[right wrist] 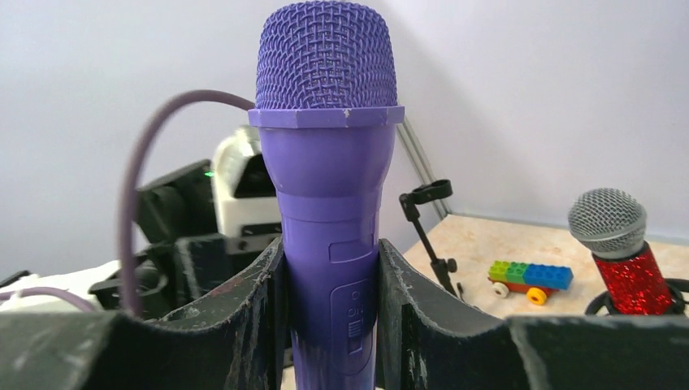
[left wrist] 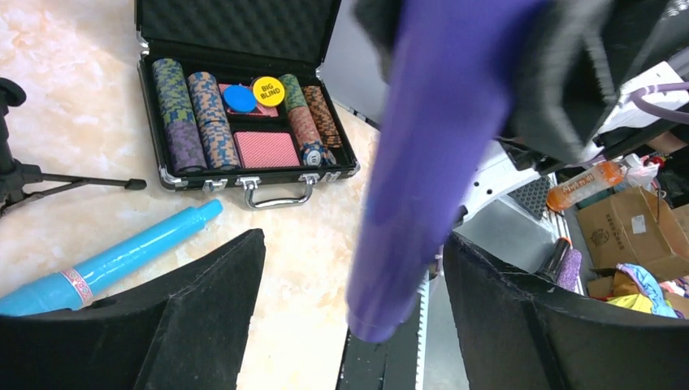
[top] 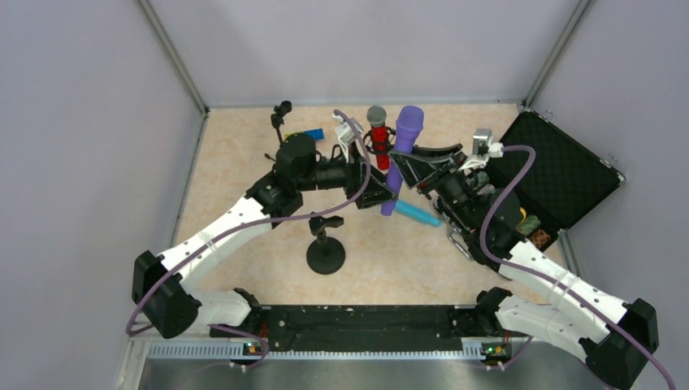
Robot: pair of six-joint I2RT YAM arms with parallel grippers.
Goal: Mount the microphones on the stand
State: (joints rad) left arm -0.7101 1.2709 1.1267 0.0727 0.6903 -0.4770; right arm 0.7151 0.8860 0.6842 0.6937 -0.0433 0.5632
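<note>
While my right gripper (right wrist: 329,272) clenched the purple mic (right wrist: 325,162) upright mid-air, the left gripper (left wrist: 353,252) hung open around its tail, seemingly not touching. Next the left needed to close on it and take it over from the right.

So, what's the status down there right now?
Right gripper shut on all-purple plastic microphone, upright. Left gripper open, jaws either side of its handle. Light-blue plastic microphone lying on marbled table nearby.
</note>
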